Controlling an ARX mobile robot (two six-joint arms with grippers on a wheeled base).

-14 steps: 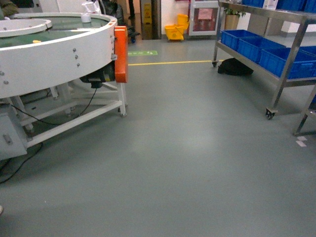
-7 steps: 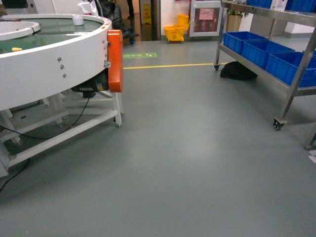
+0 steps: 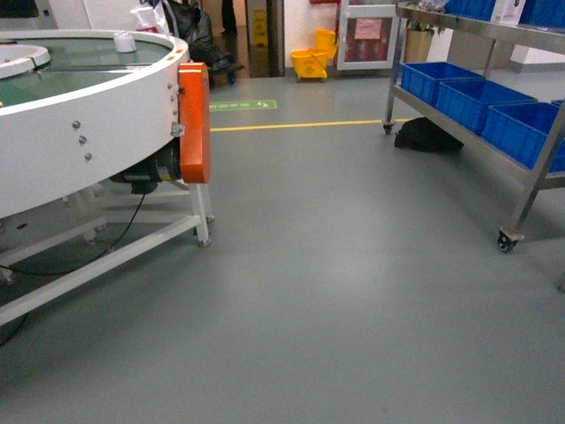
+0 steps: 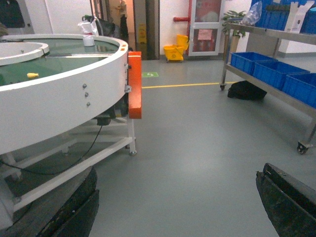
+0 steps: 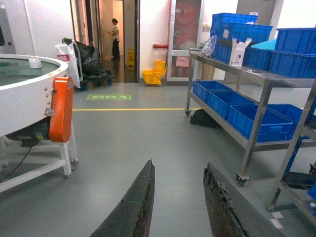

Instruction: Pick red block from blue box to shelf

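Observation:
The red block is out of view. The steel shelf (image 3: 459, 124) stands on casters along the right, with dark blue crates on its levels; it also shows in the left wrist view as the shelf (image 4: 269, 90) and in the right wrist view as the shelf (image 5: 247, 74). A pale turquoise corner (image 5: 263, 44) peeks between crates on the top level; I cannot tell whether it is the blue box. My left gripper (image 4: 177, 170) is wide open over bare floor. My right gripper (image 5: 178, 164) is mostly closed, with nothing visible between its fingers. Neither gripper shows in the head view.
A round white conveyor table (image 3: 97, 132) with an orange panel (image 3: 194, 124) fills the left. A small yellow piece (image 4: 32, 75) lies on its green belt. A black bag (image 3: 425, 134) sits under the shelf. A yellow mop bucket (image 3: 309, 62) and a person (image 5: 115, 37) are far back.
The head view has advanced over the floor: the round table has slid left, and the shelf's caster has moved right and lower in the frame.

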